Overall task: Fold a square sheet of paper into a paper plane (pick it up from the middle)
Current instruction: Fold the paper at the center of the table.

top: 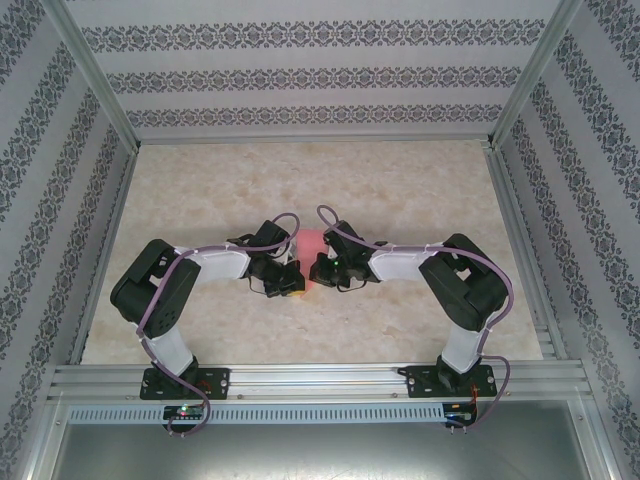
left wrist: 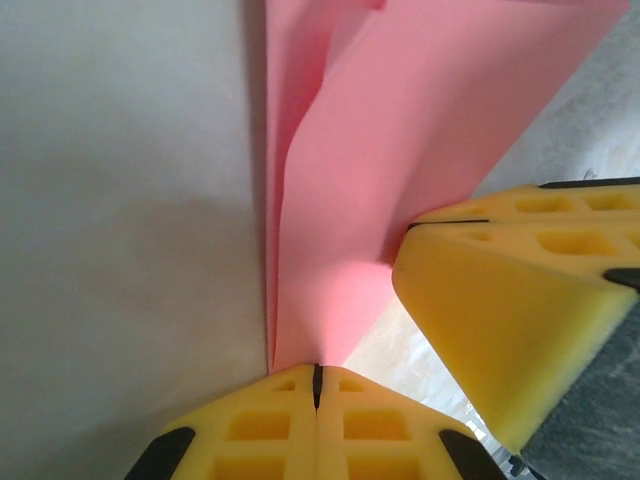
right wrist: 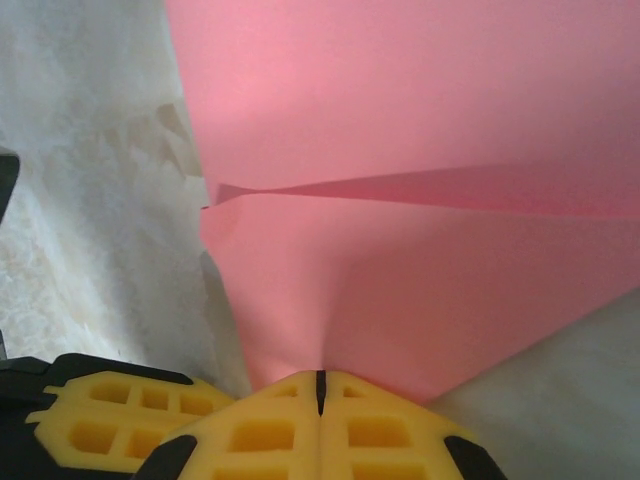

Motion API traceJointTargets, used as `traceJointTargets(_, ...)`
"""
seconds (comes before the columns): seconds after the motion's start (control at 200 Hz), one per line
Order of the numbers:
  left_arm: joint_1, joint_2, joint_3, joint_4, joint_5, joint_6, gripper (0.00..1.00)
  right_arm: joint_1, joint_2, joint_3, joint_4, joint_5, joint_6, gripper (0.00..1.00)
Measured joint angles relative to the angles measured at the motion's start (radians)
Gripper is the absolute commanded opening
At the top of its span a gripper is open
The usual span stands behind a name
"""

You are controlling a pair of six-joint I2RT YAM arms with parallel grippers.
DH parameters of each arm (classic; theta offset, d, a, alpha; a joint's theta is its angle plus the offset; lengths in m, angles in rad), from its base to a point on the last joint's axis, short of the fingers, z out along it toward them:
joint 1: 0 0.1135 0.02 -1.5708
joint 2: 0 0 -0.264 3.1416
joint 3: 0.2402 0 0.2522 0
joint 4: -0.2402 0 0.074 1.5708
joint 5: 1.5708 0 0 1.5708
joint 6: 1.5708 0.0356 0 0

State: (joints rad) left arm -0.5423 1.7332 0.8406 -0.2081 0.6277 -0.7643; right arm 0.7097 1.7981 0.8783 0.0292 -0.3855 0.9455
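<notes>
The salmon-pink sheet of paper (top: 312, 244) lies at the table's middle, with both grippers at its lower part. It is folded, with layered edges (left wrist: 300, 200) in the left wrist view and a sharp crease (right wrist: 400, 185) running across it in the right wrist view. My left gripper (left wrist: 317, 372) is shut on the paper's narrow lower end. My right gripper (right wrist: 320, 378) is shut on another edge of it. The right gripper's yellow fingers (left wrist: 500, 300) sit close beside the left ones. From above, the left gripper (top: 293, 281) and right gripper (top: 319, 270) almost touch.
The marbled beige tabletop (top: 400, 200) lies under the paper. Patterned walls and aluminium frame rails (top: 310, 142) close in the back and sides. Both arms bend inward from their bases at the near rail (top: 320, 378).
</notes>
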Motion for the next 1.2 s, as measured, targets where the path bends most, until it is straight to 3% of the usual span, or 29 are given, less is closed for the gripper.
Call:
traceJointTargets(0.704,0.000,0.000,0.001,-0.006,-0.003,0.000,0.00,0.002,0.011,-0.016,0.031,-0.037,0.072,0.00)
traceJointTargets(1.024,-0.001,0.008,0.019,-0.037,-0.006,0.002,0.00,-0.189,0.048,0.061,-0.060,-0.071,-0.077,0.00)
traceJointTargets(1.199,-0.001,0.007,0.040,-0.088,-0.025,0.035,0.00,-0.269,0.051,0.097,-0.110,-0.018,-0.121,0.00)
